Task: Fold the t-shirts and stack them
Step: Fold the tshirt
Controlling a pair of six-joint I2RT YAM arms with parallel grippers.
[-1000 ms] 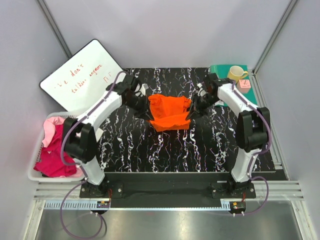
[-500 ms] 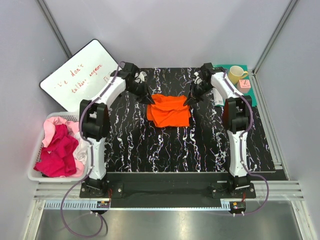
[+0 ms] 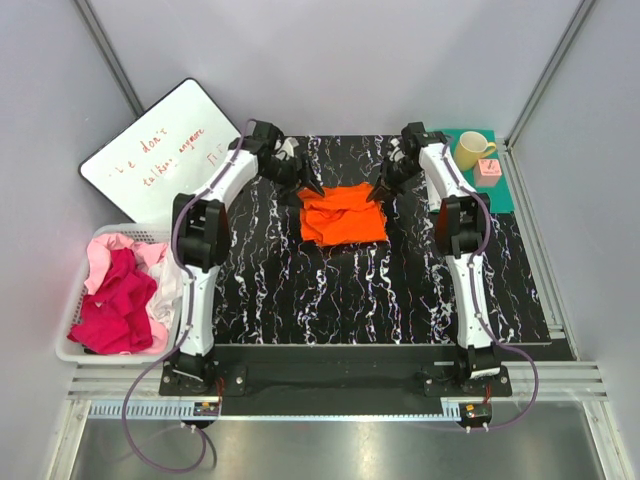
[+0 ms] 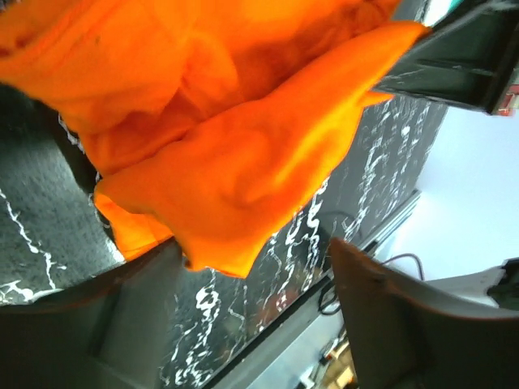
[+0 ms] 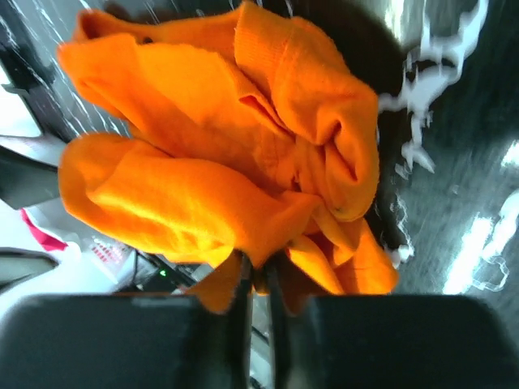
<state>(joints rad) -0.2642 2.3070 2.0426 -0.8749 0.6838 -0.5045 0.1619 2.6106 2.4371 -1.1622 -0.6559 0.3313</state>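
The orange t-shirt (image 3: 343, 212) lies crumpled in a rough square at the back middle of the black marbled mat (image 3: 300, 290). My left gripper (image 3: 308, 187) is at its back left corner. In the left wrist view this gripper (image 4: 251, 312) stands open, its fingers (image 4: 105, 324) wide apart, and the shirt's edge (image 4: 235, 170) hangs just beyond them. My right gripper (image 3: 381, 190) is at the back right corner. In the right wrist view its jaws (image 5: 258, 279) are almost together with a fold of the orange shirt (image 5: 219, 162) pinched between them. Magenta and pale pink t-shirts (image 3: 115, 300) are heaped in the basket.
A white basket (image 3: 70, 352) sits off the mat's left edge. A whiteboard (image 3: 160, 150) leans at the back left. At the back right, a teal mat (image 3: 500, 190) carries a yellow mug (image 3: 472, 148) and a small pink block (image 3: 489, 168). Grey walls close in on both sides.
Both arms have carried the orange shirt toward the back of the mat and laid it down. The left gripper has opened and let go of the cloth. The right jaws have slackened slightly.
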